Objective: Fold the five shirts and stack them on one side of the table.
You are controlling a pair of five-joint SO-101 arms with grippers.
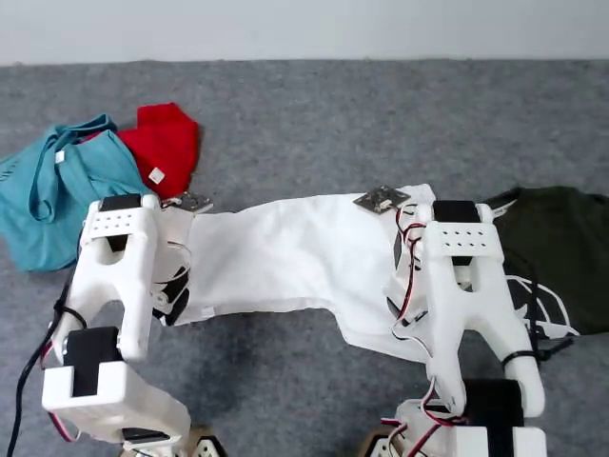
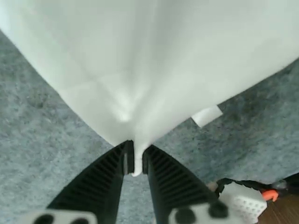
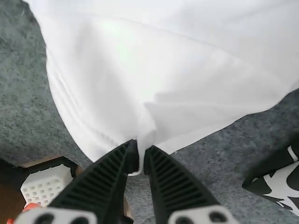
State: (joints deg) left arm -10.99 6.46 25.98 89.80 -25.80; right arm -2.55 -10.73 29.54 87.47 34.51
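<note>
Fingers (image 2: 110,173) of left gripper (image 2: 134,159): clamped on white shirt (image 1: 290,252) edge. Right gripper (image 3: 139,159): likewise pinching cloth. Shirt stretched between arms on table (image 1: 333,114). Beyond: dark shirt (image 1: 552,238), teal shirt (image 1: 57,190), red shirt (image 1: 166,143), all unfolded. Step, likely: first fold; next needs both grippers opening to let go of the cloth.

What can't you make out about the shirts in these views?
High view: dark green shirt partly covered by the right arm.
High view: teal shirt cut by the left edge, covering part of the red shirt.
Wrist views: white shirt runs past the frame edges.
</note>
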